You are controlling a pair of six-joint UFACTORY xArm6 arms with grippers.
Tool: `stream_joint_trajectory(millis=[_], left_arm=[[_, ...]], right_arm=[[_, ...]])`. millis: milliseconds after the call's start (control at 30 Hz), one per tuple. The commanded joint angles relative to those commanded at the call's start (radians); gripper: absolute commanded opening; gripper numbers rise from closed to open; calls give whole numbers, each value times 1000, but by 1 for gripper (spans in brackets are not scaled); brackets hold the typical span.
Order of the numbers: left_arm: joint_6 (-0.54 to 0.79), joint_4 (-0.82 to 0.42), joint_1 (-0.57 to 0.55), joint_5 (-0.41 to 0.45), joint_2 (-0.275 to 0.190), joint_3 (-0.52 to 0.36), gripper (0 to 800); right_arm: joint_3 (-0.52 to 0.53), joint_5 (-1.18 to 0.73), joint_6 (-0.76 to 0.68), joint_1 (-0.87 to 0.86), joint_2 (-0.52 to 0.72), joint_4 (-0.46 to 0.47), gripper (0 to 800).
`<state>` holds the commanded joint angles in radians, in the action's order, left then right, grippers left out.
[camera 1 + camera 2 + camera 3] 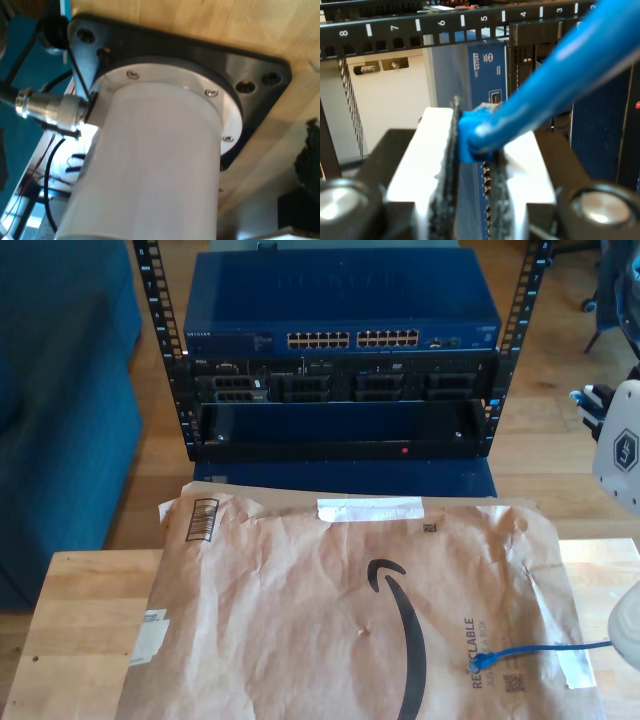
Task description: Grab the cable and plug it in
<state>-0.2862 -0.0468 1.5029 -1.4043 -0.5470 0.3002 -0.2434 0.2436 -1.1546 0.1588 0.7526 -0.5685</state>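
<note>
- Wooden tabletop (80,610) was seen in the exterior view, most of it covered by one brown paper mailer (330,610); bare wood was left only in a strip at that view's left and a narrow band at its right.
- One equipment rack (340,350) was noted beyond the table's far edge, on a wood floor, with a gap between table and rack.
- At the rack's top, one blue network switch (340,305) was recorded, with two blocks of ports across its front; below it sat a black server unit (345,380), then an open black bay.
- One blue upholstered seat (60,400) was seen at the exterior view's left, beside the rack.
- One cable (545,650) was counted: a bright-blue run lying on the mailer near the exterior view's lower right, one end resting on the paper, the other running off toward that view's right edge.
- Part of a white arm (620,445) was noted at the exterior view's right edge; it was my right arm.
- In the second wrist view, my second gripper (472,165) was recorded with its jaws pressed together on the cable's blue end (475,132), the cable rising away out of focus. The switch and the numbered rack rail (420,25) stood ahead of it.
- In the first wrist view, a white arm base (155,165) on a black mounting plate (250,70) bolted to wood was seen, with one metal connector (50,107) at its side. The jaw state of my first gripper could not be told.
</note>
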Motion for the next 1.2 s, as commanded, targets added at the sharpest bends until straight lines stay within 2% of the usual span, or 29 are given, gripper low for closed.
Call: stream_joint_trajectory(millis=[100, 400, 500, 567, 1033, 1133, 1200], left_arm=[[2, 0, 0, 28, -34, -44, 798], [68, 0, 6, 66, -44, -71, 798], [120, -14, 51, 163, -66, -132, 798], [135, -21, 69, 212, -66, -157, 798], [232, -17, 117, 267, -54, -189, 799], [235, -17, 124, 356, -38, -219, 799], [233, -15, 146, 376, -15, -224, 800]], right_arm=[[0, 0, 0, 0, 0, 0, 2], [2, 0, -2, 0, -3, -2, 2], [8, 0, -3, 0, -3, -2, 2], [9, 0, -3, 0, -3, -3, 2], [80, 0, -48, 14, 75, -9, 0], [80, 0, -54, 32, 75, -11, 0], [83, 0, -55, 43, 75, -14, 0]])
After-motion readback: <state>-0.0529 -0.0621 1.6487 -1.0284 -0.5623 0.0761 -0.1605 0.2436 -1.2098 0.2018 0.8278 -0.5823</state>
